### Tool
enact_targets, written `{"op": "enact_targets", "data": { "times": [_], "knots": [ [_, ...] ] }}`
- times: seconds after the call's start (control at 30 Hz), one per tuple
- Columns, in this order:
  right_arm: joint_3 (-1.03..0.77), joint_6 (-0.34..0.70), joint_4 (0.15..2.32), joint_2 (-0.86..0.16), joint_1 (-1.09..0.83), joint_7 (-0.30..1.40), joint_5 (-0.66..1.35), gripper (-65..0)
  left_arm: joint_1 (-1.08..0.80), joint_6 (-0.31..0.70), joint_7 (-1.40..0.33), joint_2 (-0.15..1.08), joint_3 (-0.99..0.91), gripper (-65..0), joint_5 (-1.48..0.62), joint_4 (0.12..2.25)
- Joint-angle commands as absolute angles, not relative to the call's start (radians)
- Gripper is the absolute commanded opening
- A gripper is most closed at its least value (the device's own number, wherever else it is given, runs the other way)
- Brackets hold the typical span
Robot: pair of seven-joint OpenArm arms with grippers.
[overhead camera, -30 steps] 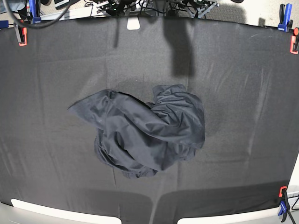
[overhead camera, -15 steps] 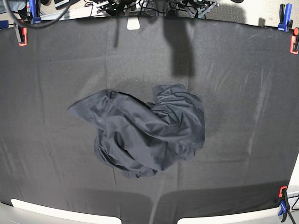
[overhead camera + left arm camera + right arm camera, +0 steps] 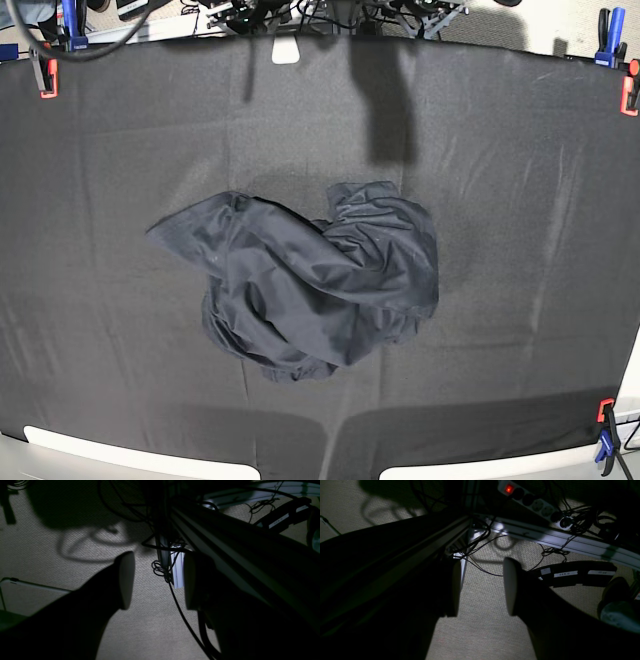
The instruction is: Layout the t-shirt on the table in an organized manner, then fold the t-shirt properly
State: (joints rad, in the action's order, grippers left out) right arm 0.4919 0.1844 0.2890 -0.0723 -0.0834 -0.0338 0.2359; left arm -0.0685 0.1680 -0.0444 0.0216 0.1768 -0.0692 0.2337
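Jaws apart; t-shirt (image 3: 305,290) seemingly crumpled

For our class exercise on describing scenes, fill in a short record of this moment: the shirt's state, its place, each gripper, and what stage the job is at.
shirt state: t-shirt crumpled in a heap, not spread
shirt place: near the middle of the table
left gripper: open, empty, off the table above the floor
right gripper: open, empty, above the floor
stage: laying out not yet begun
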Motion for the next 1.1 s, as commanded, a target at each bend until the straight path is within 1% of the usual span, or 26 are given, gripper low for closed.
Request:
{"op": "enact_targets", "data": {
  "times": [0.0, 0.37, 0.5, 0.73, 1.07],
  "knots": [
    [0.491, 0.176, 0.296, -0.075, -0.081, -0.045, 0.239, -37.7, -0.067, 0.191, -0.029, 0.006, 0.178, -35.8, -0.068, 0.242],
    [0.491, 0.175, 0.296, -0.075, -0.081, -0.045, 0.239, -37.7, -0.067, 0.191, -0.033, 0.006, 0.178, -35.8, -0.068, 0.242],
    [0.491, 0.176, 0.296, -0.075, -0.081, -0.045, 0.239, -37.7, -0.067, 0.191, -0.112, 0.006, 0.178, -35.8, -0.068, 0.242],
    [0.491, 0.176, 0.296, -0.075, -0.081, -0.045, 0.239, -37.7, -0.067, 0.191, -0.07, 0.006, 0.178, -35.8, -0.068, 0.242],
    [0.491, 0.175, 0.296, -0.075, -0.081, -0.045, 0.239, -37.7, -0.067, 0.191, -0.071, 0.006, 0.178, -35.8, -0.068, 0.242]
  ]
}}
